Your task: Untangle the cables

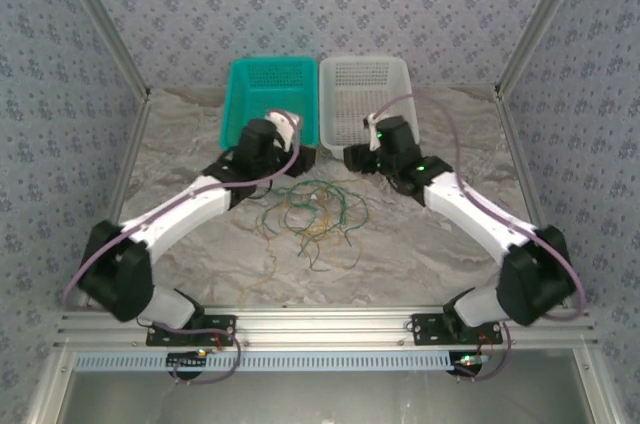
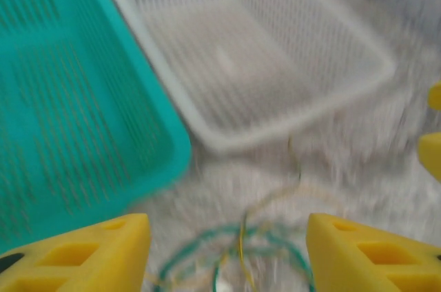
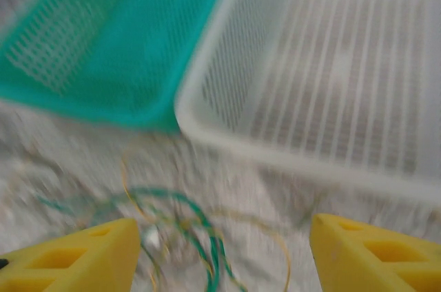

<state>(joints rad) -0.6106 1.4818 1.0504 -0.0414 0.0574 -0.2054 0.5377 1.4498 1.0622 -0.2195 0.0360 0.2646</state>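
The cables [image 1: 315,209] lie in a loose tangle of green and yellow-tan wires on the marble table, in front of the two baskets. My left gripper [image 1: 300,159] hovers over the tangle's far left edge, and my right gripper [image 1: 355,157] over its far right edge. In the left wrist view the gripper [image 2: 227,257] is open, with blurred green and yellow cables [image 2: 241,247] on the table between its yellow fingers [image 2: 89,254]. In the right wrist view the gripper [image 3: 224,257] is also open above the cables [image 3: 200,226], its fingers [image 3: 375,254] touching nothing.
A teal basket [image 1: 272,94] and a white basket [image 1: 365,94] stand side by side at the back, just beyond both grippers. A few stray wires [image 1: 265,269] trail toward the near edge. Aluminium frame posts [image 1: 100,19] flank the table.
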